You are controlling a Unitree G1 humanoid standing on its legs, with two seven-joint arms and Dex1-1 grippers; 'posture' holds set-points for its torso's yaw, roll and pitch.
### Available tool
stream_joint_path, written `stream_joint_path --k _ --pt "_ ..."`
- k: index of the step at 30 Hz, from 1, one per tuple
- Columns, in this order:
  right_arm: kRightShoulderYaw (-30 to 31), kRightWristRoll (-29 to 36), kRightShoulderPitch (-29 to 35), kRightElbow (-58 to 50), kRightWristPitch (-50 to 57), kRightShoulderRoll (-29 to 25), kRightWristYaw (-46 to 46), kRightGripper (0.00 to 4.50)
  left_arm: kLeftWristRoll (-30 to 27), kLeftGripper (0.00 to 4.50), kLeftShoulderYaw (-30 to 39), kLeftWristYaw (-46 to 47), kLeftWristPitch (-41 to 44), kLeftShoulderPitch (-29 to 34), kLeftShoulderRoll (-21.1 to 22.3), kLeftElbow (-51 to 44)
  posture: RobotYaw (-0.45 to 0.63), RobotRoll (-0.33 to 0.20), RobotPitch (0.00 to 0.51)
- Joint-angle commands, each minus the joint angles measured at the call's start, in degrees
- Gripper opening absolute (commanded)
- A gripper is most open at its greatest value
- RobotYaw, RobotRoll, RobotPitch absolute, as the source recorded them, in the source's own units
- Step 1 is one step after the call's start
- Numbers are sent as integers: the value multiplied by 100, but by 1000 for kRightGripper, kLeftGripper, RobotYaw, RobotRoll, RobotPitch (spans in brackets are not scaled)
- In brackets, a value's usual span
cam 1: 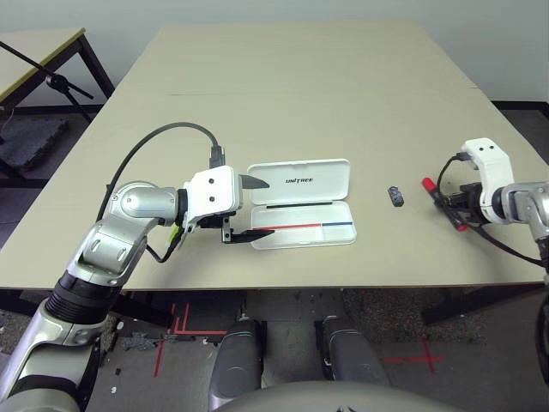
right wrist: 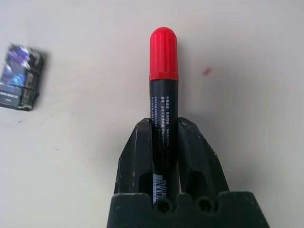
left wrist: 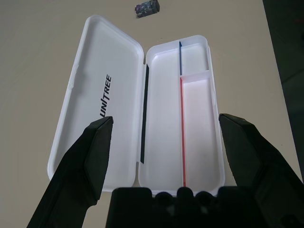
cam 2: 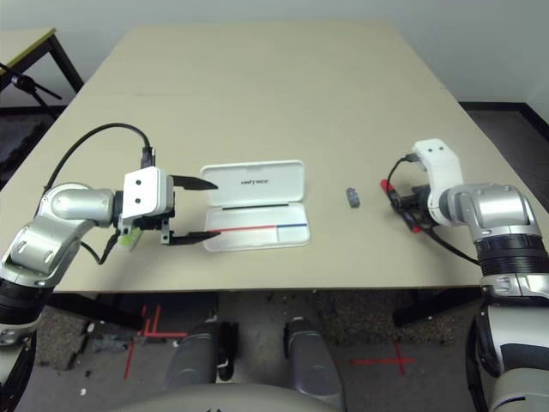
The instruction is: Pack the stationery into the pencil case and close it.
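Left eye view: at the far left a lime-green highlighter (cam 1: 175,233) is glimpsed under the left forearm, mostly hidden, so its exact lie cannot be told. Just beside it the left gripper (cam 1: 254,209) is held with its two black fingers spread wide and empty, aimed along the table at the short end of the pencil case (cam 1: 306,223); this is judged a stance for steadying the case or for reaching into it. The case is laid open and flat near the front edge of the table (cam 1: 283,77), lid (left wrist: 102,95) folded back with the lettering up, so that the tray is offered for loading. Inside the tray one red edge (left wrist: 182,128) and one blue edge (left wrist: 180,57) are seen on the divider. Further right, well apart from the case, one small dark block (cam 1: 395,196) is left on the bare table. At the far right the right gripper (right wrist: 164,142) is closed on the dark barrel of the red-capped marker (right wrist: 164,90), cap pointing forward, apparently for carrying to the tray. Counted: one case, one highlighter, one marker, one block. None of the three items is yet packed.
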Motion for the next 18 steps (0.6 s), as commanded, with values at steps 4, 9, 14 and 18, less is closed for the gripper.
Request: stream_joint_path --k 4,9,14,18 --pt "147 80 7 -601 -1199 -513 1295 475 75 4500 -59 -36 -1 -38 73 -47 -23 0 72" --pt "261 351 358 -1485 -2071 -822 2673 475 79 4500 -67 -46 20 -51 98 -52 -22 0 75" --pt "513 380 169 -1942 -2207 -827 3296 475 83 4500 -64 -59 8 -26 143 -45 -20 0 82" --pt "896 343 -224 -2298 -2078 -641 3624 475 72 4500 -25 -61 -24 16 168 -23 -10 0 91"
